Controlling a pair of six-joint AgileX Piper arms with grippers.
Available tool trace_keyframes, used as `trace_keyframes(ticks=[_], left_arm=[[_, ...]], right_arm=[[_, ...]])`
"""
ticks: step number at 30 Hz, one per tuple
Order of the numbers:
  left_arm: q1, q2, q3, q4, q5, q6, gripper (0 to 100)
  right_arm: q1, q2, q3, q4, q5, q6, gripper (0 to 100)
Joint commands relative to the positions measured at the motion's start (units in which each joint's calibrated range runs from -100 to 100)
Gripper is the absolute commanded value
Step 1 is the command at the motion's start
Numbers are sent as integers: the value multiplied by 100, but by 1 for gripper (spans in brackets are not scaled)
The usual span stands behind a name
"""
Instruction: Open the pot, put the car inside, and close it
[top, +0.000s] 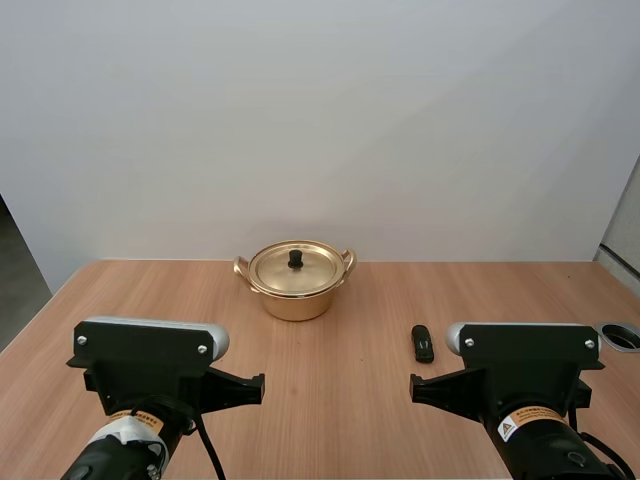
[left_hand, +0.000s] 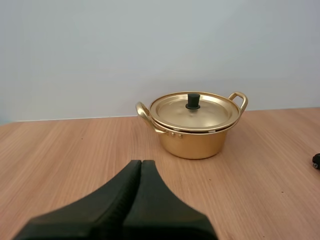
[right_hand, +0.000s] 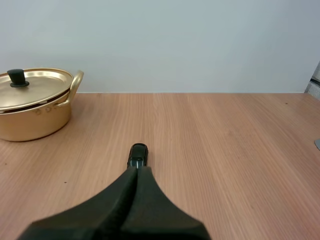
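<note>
The car (right_hand: 138, 155), small and black, lies on the wooden surface (top: 330, 400) just ahead of the right gripper (right_hand: 137, 169). This gripper's two black fingers are pressed together into one dark wedge and hold nothing. In the right wrist view the car sits in line with the wedge, its near end right at the tips; they do not touch it. The car's long axis runs from the surface's near edge toward its far edge, only slightly off straight, and its front cannot be told from its back. In the high view it rests toward the right side of the surface, about midway between the near and far edges.

The gold pot (top: 295, 280) stands well apart from the car, closer to the far edge and about halfway between the left and right edges. Its lid (left_hand: 194, 110) is on, with a black knob (left_hand: 193, 101) at the centre and a handle at each side.

The left gripper (left_hand: 141, 162) is likewise closed on nothing, its tips aimed at the pot with bare surface between them.
</note>
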Motion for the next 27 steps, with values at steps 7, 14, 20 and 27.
trace_keyframes(ticks=[7, 14, 20, 27], left_arm=[[-1, 163, -113, 173, -823, 672, 0], [-1, 2055, -877, 157, -1545, 854, 0], [-1, 4047, -1984, 15, -1480, 792, 0], [-81, 5931, -3410, -83, -1772, 1527, 0]], right_arm=[[3, 502, -181, -409, -662, 0, 0], [3, 2644, -1586, -206, -696, 0, 0], [3, 4440, -2608, -177, -652, 0, 0], [3, 5642, -3276, -483, -652, 0, 0]])
